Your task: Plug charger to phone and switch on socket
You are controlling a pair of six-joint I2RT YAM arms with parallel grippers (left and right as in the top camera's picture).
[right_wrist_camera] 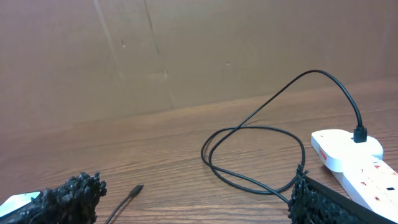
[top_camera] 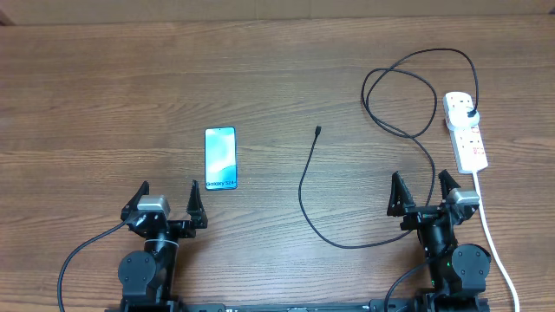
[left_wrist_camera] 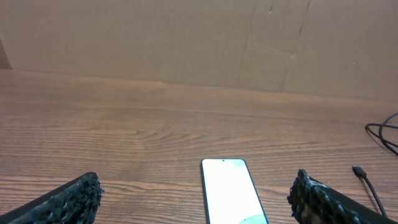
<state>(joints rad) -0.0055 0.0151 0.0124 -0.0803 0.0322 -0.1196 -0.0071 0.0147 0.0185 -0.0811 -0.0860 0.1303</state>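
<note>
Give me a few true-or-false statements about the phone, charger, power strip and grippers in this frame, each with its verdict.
1. The Galaxy phone lies screen up on the table, just ahead of the left gripper. True.
2. The charger's connector tip is plugged into the phone. False: it lies loose on the table, apart from the phone.
3. The charger's black plug sits in the white power strip. True.
4. The right gripper is shut on the cable. False: it is open and grasps nothing.
5. The power strip lies on the left arm's side. False: it lies on the right arm's side.
</note>
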